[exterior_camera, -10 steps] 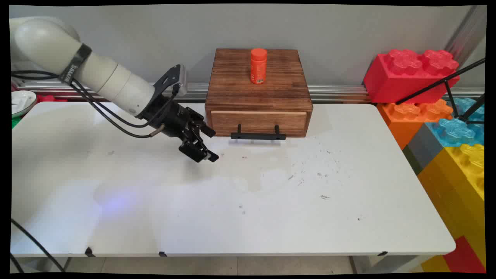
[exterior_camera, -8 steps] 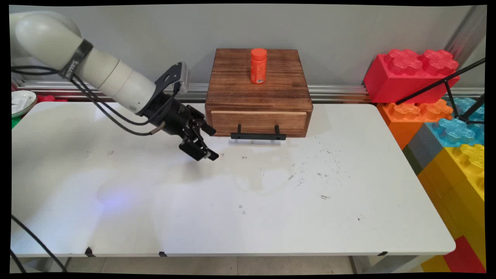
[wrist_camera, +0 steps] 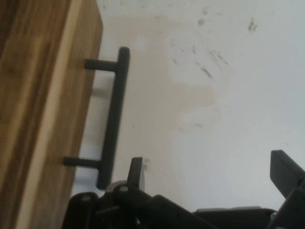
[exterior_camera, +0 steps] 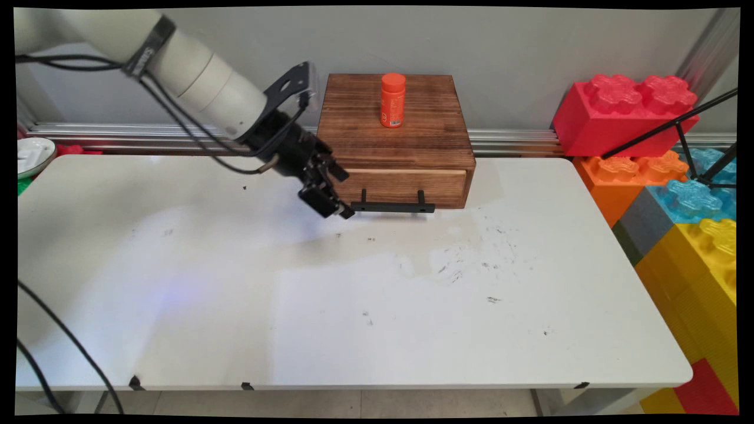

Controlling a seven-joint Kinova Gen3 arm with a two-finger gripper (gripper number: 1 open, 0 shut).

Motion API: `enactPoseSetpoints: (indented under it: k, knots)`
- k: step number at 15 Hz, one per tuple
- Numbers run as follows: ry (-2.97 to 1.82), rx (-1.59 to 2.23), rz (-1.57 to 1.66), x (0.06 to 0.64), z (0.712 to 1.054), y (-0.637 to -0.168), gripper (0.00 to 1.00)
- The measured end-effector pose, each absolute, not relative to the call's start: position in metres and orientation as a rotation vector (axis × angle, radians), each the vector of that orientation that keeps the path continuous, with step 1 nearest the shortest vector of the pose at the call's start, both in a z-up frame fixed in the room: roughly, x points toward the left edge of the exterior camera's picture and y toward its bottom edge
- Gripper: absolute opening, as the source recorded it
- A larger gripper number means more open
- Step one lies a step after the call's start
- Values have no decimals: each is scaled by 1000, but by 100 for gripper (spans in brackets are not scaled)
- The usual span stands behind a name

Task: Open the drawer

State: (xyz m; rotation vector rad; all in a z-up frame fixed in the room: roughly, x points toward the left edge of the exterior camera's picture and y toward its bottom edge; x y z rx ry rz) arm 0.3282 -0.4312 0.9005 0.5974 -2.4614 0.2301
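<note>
Main view: my gripper (exterior_camera: 340,210) moved up and right from bare counter (exterior_camera: 353,318), now just beside left end of black drawer handle (exterior_camera: 393,206). Hand view: jaws wide apart, holding nothing. Wooden drawer box (exterior_camera: 393,141) at counter's far edge; orange bottle (exterior_camera: 393,100) on top.
</note>
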Motion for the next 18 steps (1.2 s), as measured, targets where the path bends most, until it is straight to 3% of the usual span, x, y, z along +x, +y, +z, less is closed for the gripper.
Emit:
enactPoseSetpoints:
  k: [7, 18]
  knots:
    - [-2518, 545, 270, 291, 894, -482, 100]
    - [-2666, 363, 276, 256, 831, -531, 100]
